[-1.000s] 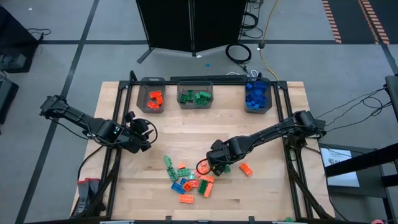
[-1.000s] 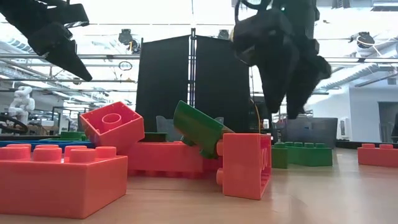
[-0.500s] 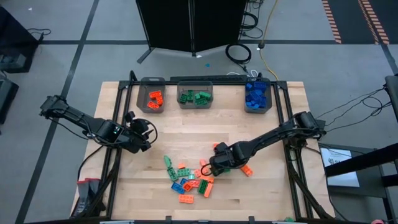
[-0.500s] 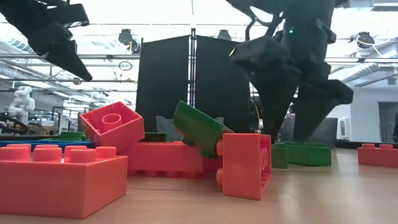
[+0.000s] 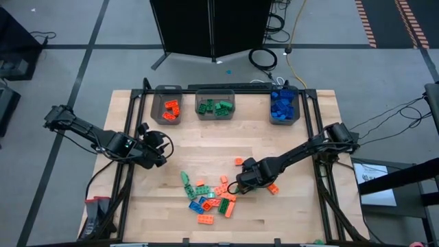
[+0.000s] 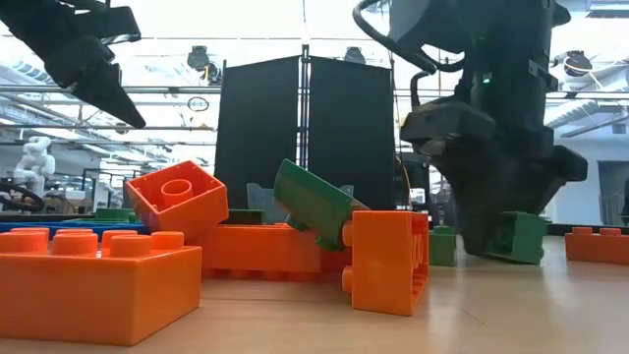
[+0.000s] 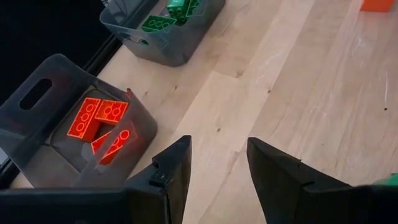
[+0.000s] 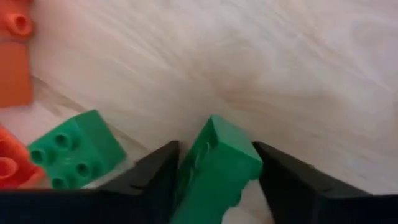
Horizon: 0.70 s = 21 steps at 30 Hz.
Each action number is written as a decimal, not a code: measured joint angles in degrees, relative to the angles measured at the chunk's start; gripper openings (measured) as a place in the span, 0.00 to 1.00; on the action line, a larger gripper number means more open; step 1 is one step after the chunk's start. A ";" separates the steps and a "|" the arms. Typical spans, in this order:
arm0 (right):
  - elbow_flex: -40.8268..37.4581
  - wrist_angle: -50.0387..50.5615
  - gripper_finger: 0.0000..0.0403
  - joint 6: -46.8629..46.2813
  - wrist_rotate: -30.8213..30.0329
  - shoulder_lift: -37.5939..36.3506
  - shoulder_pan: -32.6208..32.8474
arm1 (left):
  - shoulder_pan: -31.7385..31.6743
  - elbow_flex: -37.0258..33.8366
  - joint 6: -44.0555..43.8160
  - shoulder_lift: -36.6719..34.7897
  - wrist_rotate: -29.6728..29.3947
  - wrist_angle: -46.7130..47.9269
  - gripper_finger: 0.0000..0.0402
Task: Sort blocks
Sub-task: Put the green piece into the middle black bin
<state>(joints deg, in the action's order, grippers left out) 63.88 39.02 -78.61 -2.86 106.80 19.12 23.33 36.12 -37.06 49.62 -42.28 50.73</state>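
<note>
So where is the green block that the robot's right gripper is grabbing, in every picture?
High view: hidden under the right gripper, right of the block pile.
Low view: the green block shows at the right, by the gripper on the table.
Left wrist view: not in it.
Right wrist view: the green block sits bottom middle, between the fingers.
Shared landmark: the right gripper around it.

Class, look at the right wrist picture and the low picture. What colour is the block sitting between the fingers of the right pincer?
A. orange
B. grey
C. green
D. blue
C: the right pincer has a green block between its two dark fingers, and the low view shows it down at the table with that green block.
</note>
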 joint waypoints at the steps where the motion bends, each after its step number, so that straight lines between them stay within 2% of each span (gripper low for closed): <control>1: -0.02 0.23 0.45 0.05 0.02 0.02 -0.05 | 0.00 0.00 0.00 0.01 0.00 0.13 0.40; 4: -0.07 0.65 0.21 0.98 -0.15 0.03 -0.05 | 0.00 0.00 -0.02 0.01 0.00 0.63 0.40; 5: -0.06 0.58 0.18 1.78 -0.23 0.02 -0.04 | 0.00 0.00 -0.02 0.01 0.00 0.91 0.40; 9: 2.19 2.23 0.19 5.75 -1.33 0.17 -1.34 | 0.00 0.00 -0.02 -0.01 0.00 0.91 0.40; 13: 8.51 4.58 0.19 15.23 -4.47 -0.85 -6.42 | 0.00 0.00 -0.11 -0.01 -0.01 0.81 0.40; 18: 18.64 5.21 0.19 30.66 -9.08 -1.25 -16.63 | 0.00 0.00 -0.11 0.01 -0.02 0.74 0.40; 21: 23.66 0.76 0.19 40.33 -11.79 -1.36 -24.94 | -0.01 0.00 -0.15 0.01 -0.22 0.69 0.40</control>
<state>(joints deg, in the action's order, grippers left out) 87.54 39.78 -38.28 -14.65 105.45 -5.82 23.32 36.12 -37.21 49.63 -42.50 51.42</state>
